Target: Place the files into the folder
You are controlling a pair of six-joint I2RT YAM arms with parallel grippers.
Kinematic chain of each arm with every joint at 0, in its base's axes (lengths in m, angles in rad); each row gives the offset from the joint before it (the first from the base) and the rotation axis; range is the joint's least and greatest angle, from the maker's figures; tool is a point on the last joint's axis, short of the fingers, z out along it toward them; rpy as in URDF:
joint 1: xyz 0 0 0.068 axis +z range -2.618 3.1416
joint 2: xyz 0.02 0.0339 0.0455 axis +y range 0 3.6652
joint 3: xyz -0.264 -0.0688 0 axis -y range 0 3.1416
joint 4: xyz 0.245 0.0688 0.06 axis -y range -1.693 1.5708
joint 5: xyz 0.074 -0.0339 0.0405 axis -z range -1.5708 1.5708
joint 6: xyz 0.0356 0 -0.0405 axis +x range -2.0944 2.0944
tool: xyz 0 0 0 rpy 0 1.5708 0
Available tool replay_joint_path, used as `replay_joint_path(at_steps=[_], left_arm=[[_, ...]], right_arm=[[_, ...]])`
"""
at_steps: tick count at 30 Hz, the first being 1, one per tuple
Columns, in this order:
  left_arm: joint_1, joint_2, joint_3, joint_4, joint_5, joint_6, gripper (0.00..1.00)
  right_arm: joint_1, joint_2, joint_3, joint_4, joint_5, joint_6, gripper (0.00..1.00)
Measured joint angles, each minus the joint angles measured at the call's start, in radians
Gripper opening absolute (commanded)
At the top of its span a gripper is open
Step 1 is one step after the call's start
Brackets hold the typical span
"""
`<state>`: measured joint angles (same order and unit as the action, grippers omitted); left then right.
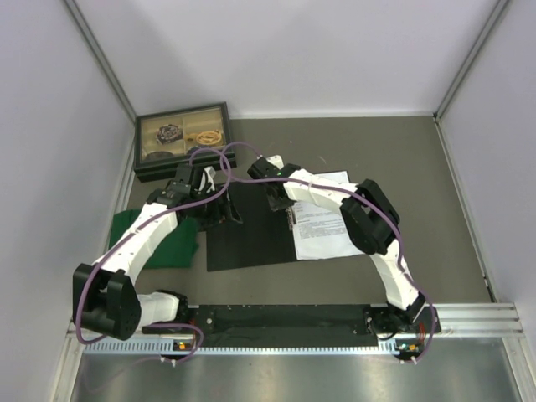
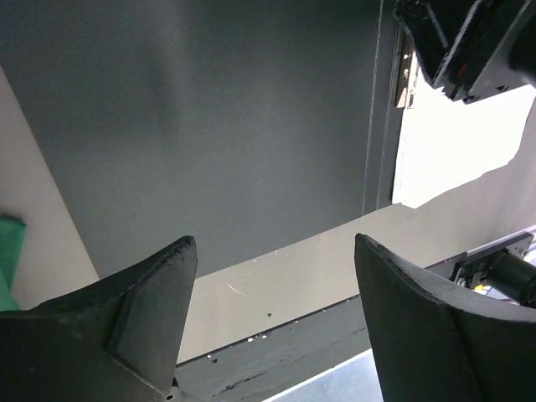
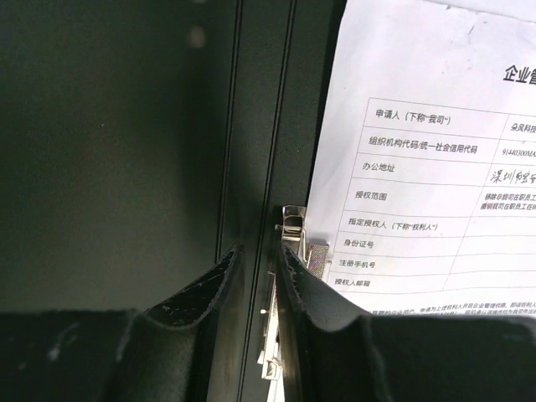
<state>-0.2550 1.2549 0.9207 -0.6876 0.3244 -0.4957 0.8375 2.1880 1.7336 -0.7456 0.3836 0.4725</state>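
Folder lies open mid-tabletop, files on its right half; left end effector spread wide over the cover, right end effector narrowed at the clip, grip unclear, best worked gently, clear of paper.

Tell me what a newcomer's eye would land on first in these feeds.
The folder lies open mid-table, black inside up, with a printed sheet on its right half. The right gripper, jaws nearly together, sits at the metal clip by the spine, while the left gripper hangs wide open over the bare left flap. A green cloth lies to the folder's left, and a glass-lidded box sits behind it.
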Motion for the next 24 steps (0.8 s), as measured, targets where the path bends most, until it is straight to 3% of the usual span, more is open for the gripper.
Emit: replay_joint_path(at_steps=[16,24], left_arm=[[0.000,-0.050,0.000,-0.019,-0.017,0.005,0.81],[0.000,-0.057,0.000,-0.020,-0.018,0.004,0.81]], right_arm=[[-0.005,0.005,0.001,0.021,0.010,0.029,0.20],[-0.008,-0.032,-0.006,0.021,-0.012,0.034,0.34]])
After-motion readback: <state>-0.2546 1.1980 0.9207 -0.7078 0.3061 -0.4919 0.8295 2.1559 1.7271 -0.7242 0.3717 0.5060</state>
